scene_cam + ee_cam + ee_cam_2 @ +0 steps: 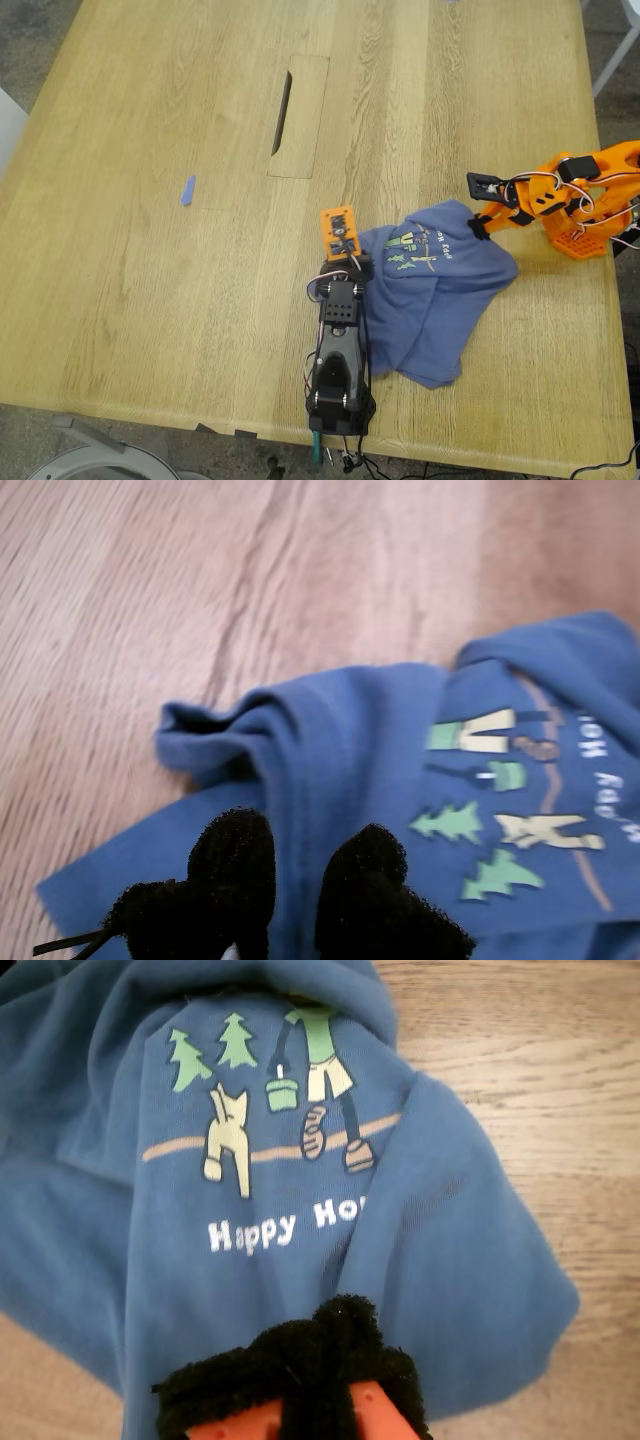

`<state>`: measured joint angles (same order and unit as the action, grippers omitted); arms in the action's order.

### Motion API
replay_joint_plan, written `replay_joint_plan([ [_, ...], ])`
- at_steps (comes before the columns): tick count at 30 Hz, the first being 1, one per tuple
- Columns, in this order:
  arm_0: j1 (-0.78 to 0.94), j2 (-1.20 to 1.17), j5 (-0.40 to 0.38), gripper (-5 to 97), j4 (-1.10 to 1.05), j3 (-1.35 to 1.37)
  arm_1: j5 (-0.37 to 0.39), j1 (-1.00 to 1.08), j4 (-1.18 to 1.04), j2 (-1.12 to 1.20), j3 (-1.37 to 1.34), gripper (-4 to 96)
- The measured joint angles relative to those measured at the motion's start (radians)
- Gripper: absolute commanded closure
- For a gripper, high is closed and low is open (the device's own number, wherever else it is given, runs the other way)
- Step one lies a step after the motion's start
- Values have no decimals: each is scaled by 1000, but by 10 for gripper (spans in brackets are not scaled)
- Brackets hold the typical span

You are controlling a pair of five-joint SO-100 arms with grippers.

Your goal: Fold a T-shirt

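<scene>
the t-shirt lies crumpled on the wooden table, near the front edge toward the exterior view's right, bunched into a rough lump with its printed chest facing up. it sits between my two arms. my first gripper comes in from the table's front edge, on the shirt's side toward the exterior view's left, and in the first wrist view its two dark padded tips sit a little apart with a ridge of blue cloth running between them; it looks like they pinch that fold, though i cannot be sure how firmly. my second gripper reaches in from the exterior view's right and meets the shirt's upper corner just beyond the print; its padded tips look pressed together over the fabric edge, so i judge it clamped on the shirt. the cloth's longer run goes from that corner down toward the front edge. both grippers are at the shirt, on opposite sides, so i judge that spreading it flat means pulling apart along the line between them. a small blue scrap lies well away, toward the exterior view's left.
</scene>
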<state>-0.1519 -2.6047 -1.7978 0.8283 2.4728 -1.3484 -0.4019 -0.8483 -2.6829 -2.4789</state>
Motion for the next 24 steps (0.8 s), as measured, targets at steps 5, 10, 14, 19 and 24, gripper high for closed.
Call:
replay_joint_plan([
  [5,-106,9,0,816,-41,-3,-35,64,204,221,61,913],
  [10,-179,51,-3,798,-149,55,-49,77,390,439,129,913],
  [14,-225,115,-3,785,-227,78,-49,75,479,548,152,913],
  [19,-233,184,-5,785,-334,132,-49,44,543,592,144,913],
  [24,-232,264,-2,785,-449,186,-38,-12,600,594,41,913],
])
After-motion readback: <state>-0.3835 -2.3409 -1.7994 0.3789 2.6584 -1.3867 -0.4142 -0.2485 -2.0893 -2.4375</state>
